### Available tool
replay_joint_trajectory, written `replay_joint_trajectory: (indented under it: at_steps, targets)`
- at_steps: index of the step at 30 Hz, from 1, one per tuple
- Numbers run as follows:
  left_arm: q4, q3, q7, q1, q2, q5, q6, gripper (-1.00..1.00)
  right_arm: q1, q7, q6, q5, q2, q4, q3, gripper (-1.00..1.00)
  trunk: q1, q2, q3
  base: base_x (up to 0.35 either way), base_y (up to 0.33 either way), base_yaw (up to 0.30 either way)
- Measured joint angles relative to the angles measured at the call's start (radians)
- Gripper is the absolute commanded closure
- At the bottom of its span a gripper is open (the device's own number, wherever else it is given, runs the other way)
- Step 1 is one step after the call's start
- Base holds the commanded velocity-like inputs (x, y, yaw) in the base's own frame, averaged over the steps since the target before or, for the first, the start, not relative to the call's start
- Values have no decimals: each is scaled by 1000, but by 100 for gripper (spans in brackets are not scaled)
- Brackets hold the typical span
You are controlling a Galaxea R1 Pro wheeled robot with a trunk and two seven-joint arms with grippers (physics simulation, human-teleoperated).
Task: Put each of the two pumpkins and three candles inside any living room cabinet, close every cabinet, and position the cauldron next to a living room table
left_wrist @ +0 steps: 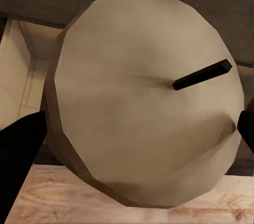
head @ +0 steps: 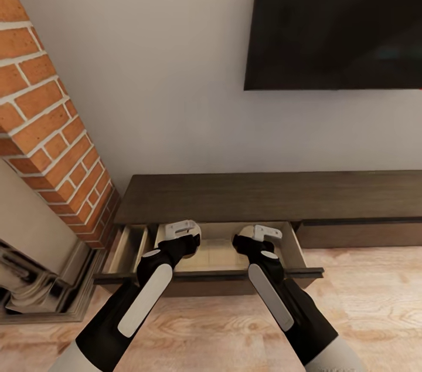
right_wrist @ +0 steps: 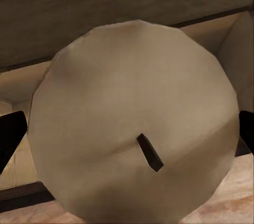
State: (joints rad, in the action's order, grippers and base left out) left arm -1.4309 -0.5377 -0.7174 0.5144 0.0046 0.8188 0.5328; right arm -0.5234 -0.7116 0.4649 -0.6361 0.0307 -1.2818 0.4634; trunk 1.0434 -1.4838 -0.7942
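Two tan candles are in hand. One candle (left_wrist: 143,102), its dark wick pointing at the camera, sits between the black fingers (left_wrist: 21,150) of my left gripper (head: 181,235), which is shut on it. A second candle (right_wrist: 132,123) is clamped the same way in my right gripper (head: 261,237). Both grippers hover over an open, pale-lined drawer (head: 218,256) at the left end of the long dark-brown cabinet (head: 264,196). The pumpkins, cauldron and table are out of view.
A narrower compartment lies at the left inside the same open drawer. A brick chimney (head: 47,125) and fireplace hearth (head: 35,293) crowd the left side. A black TV (head: 340,14) hangs on the wall above. Wooden floor (head: 369,301) spreads to the right.
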Motion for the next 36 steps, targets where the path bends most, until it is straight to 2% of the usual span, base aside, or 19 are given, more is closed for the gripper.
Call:
replay_joint_trajectory:
  at_steps: [6, 18, 20, 22, 25, 28, 30, 33, 36]
  targets:
    - [0, 0, 0, 0, 2, -1, 0, 100, -21, 1, -37, -2, 0, 68, 0, 100, 0, 0, 0, 34, 0, 0]
    - [-3, 0, 2, 0, 3, -1, 1, 100, -30, 2, -39, -14, 3, 79, 0, 100, 0, 0, 0, -33, 0, 0]
    - [-2, 0, 3, 0, 2, -1, 1, 100, -32, 5, -39, -14, 10, 77, 0, 100, 0, 0, 0, -3, 0, 0]
    - [1, 7, 3, 0, 1, -2, 10, 100, -36, 7, -37, -12, 29, 76, 2, 100, 0, 0, 0, -1, 0, 0]
    - [4, 14, 0, 0, 0, 6, 14, 100, -67, 8, -32, -10, 51, 83, 3, 100, 0, 0, 0, 0, 0, 0]
    - [24, 20, -3, 1, -1, 13, 19, 100, -84, 11, -28, -11, 60, 93, 3, 100, 0, 0, 0, 0, 0, 0]
    - [38, 32, -4, 1, -4, 13, 31, 100, -88, 18, -26, -7, 62, 109, 3, 100, 0, 0, 0, 0, 0, 0]
    - [49, 86, -4, 2, -8, 12, 60, 100, -91, 27, -26, -5, 63, 121, 3, 100, 0, 0, 0, 0, 0, 0]
    - [51, 112, -4, 2, -19, 19, 66, 100, -92, 30, -25, -7, 63, 125, 3, 100, 0, 0, 0, 0, 0, 0]
